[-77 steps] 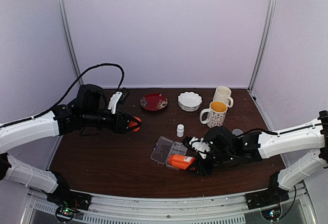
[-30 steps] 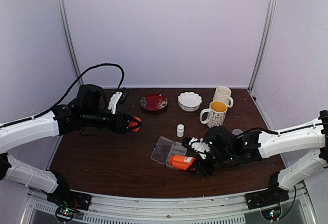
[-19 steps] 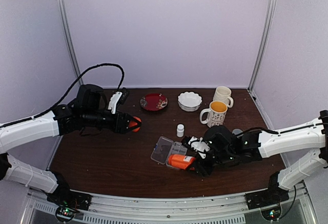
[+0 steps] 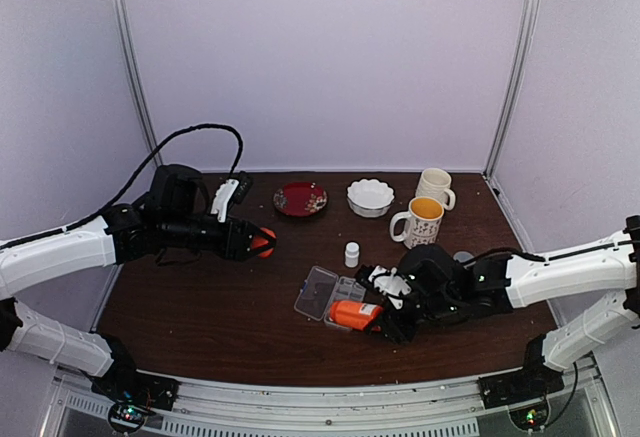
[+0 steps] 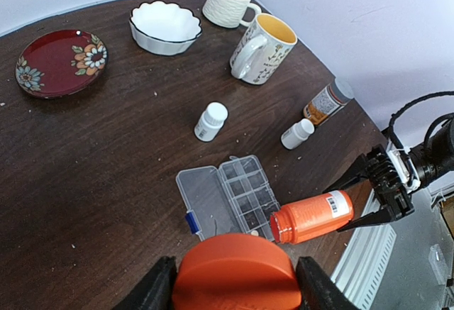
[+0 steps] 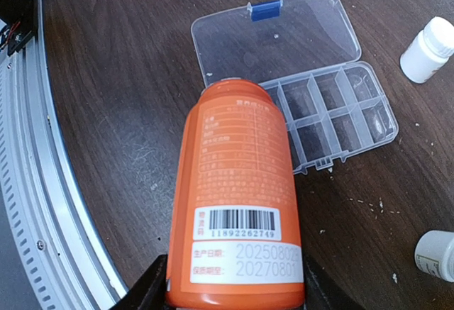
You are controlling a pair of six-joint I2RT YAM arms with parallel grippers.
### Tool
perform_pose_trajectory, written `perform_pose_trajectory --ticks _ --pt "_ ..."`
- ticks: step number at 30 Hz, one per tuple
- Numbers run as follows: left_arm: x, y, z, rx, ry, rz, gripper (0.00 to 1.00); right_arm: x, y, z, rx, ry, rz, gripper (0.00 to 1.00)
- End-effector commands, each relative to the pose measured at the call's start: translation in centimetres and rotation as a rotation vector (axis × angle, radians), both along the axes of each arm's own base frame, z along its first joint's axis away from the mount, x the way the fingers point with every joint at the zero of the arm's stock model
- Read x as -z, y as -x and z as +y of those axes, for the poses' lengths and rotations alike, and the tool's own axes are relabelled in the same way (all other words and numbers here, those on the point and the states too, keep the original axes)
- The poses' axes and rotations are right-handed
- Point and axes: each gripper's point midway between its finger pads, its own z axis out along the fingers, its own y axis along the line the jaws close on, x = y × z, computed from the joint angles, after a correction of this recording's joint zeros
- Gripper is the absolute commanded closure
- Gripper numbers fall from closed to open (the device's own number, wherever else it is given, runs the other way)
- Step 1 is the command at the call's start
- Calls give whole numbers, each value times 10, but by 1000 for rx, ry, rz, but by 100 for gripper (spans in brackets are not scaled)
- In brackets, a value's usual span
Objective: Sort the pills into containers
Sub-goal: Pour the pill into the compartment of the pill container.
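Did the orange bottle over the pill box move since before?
No. The orange bottle sits in the same spot, its tip at the clear pill box, just as far below the small white bottle as before.

In the left wrist view a dark brown table [image 5: 106, 154] fills most of the frame. At upper left sits a red flowered plate [image 5: 62, 62]. To its right is a white scalloped bowl [image 5: 165, 26], then a cream ribbed mug [image 5: 227, 3] at the top edge. A patterned mug [image 5: 261, 49] with a yellow inside is just below that. A small white bottle [image 5: 211, 122] stands at centre. At right, a second white bottle [image 5: 297, 133] is just beside an amber bottle [image 5: 327, 101] with a grey cap. At lower right an orange bottle [image 5: 311, 216] with a barcode label points its neck leftward. An orange cap [image 5: 236, 274] fills the bottom edge.
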Motion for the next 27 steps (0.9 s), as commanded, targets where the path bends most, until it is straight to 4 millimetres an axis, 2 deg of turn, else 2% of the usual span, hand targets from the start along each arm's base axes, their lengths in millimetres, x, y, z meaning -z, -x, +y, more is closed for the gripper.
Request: perform_pose_trajectory --ticks 1,3,6,10,14,17,27 --pt "-12 -5 -3 5 26 -42 100 -4 -1 4 -9 14 -5 100" --pt "-12 -5 -3 5 26 -42 100 -15 0 12 -1 -95 -14 100" --pt "-13 -4 -2 5 26 -41 100 -2 -1 4 -1 7 1 100" --pt "-12 -4 -1 2 26 -42 100 -13 1 10 6 -98 -9 100" --pt "-12 -4 -1 2 25 -42 100 -1 -1 3 -1 24 1 100" --pt "-12 -4 -1 2 25 -43 100 -14 1 9 5 -87 -11 100" --pt "-11 -3 -1 3 25 -40 100 -3 8 8 -37 -26 37 100"
